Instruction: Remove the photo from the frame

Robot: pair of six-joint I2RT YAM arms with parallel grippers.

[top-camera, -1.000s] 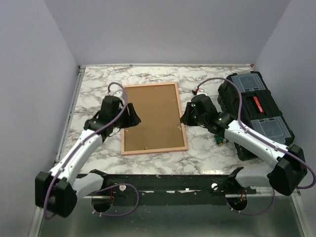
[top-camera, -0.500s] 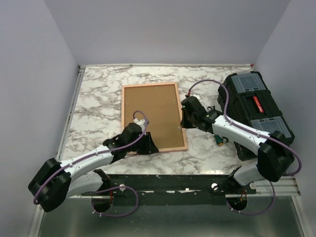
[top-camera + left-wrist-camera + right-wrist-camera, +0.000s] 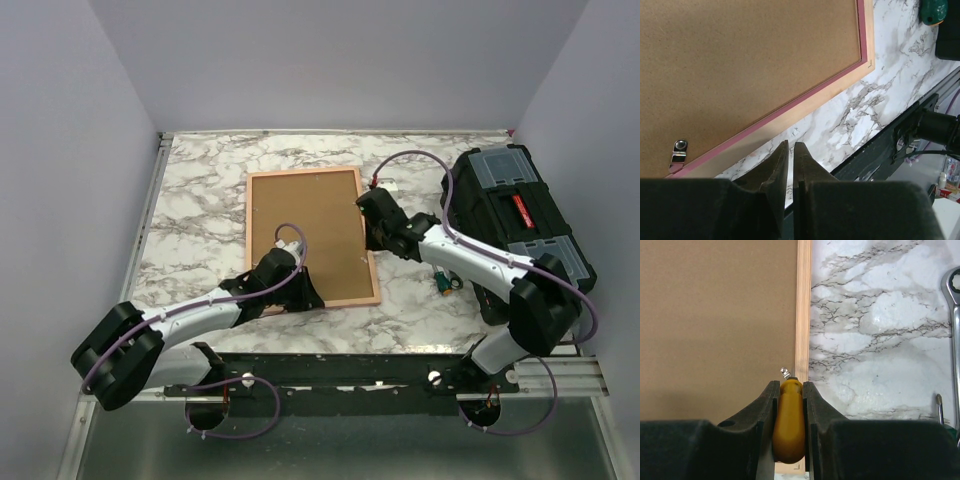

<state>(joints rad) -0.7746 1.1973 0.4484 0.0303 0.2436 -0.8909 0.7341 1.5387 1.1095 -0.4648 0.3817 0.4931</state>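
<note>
**Retaining clips under attack; print not yet freed**

The thin pink rectangular picture frame (image 3: 248, 240) lies face-down on the white marble-patterned table (image 3: 880, 340), with its plain brown backing board (image 3: 310, 230) uppermost. I cannot see the photo in any view. I judge it to be beneath that board, directly under and ahead of both claws.

The right gripper (image 3: 790, 384) is pinching a yellow-handled tool (image 3: 789, 420), jaws clamped on either side of the handle. Just ahead of its fingertips, the tool's tip meets a small bright metal tab (image 3: 785, 372) on the frame's right rail. The board extends to the left of this claw and bare table to its right.

The left gripper (image 3: 791, 146) has its jaws pressed almost together, with only a thin slit between them and nothing in it. It hovers over the table just short of the frame's near rail. A small silver turn-clip (image 3: 678, 151) sits on the board, ahead of this claw and well to its left.

My judgement is that the step in hand is releasing the fasteners that hold the board, an early stage of the task. The next move calls for a careful lever or turn at the tab without the tip skidding off. The frame may need steadying from the near rail. The other clips must be cleared before the board can be lifted.
</note>
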